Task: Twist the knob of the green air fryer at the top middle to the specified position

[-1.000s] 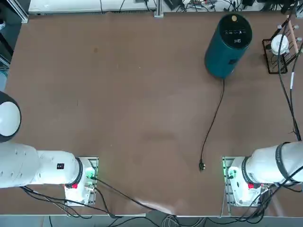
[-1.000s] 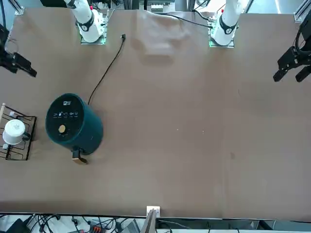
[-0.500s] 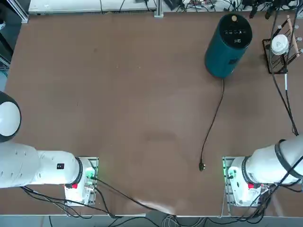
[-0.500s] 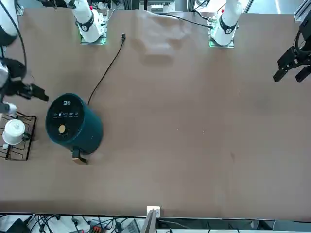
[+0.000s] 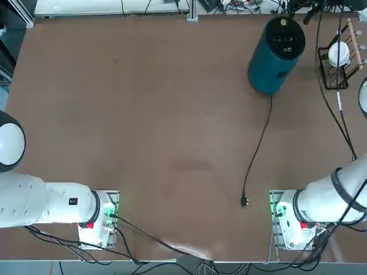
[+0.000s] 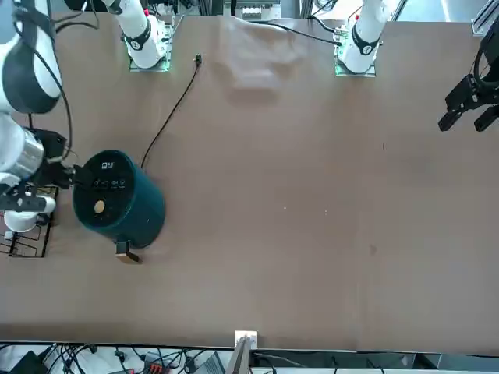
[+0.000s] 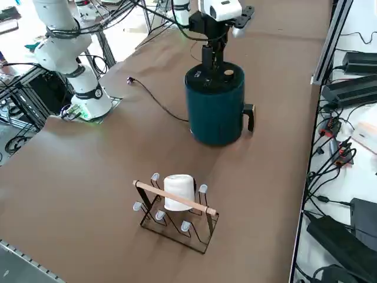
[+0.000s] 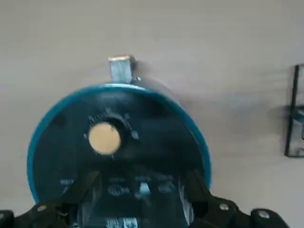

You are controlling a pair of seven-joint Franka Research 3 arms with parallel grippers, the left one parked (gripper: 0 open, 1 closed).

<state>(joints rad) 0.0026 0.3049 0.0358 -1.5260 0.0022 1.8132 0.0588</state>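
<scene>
Right wrist view: our right gripper (image 8: 140,190) hangs over the dark top of the green air fryer (image 8: 118,142), its fingers spread with nothing between them. The tan knob (image 8: 105,138) lies uncovered, beyond the fingertips. We see the panel's pale markings, too blurred for us to read. Part of the black rack (image 8: 293,118) is cut off by the frame. In the front view, our right arm (image 6: 35,148) hides some of the rack and the white cup (image 6: 21,220).

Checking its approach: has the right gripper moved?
Yes; in the front view, the right gripper has shifted rightward, up to the air fryer.
</scene>
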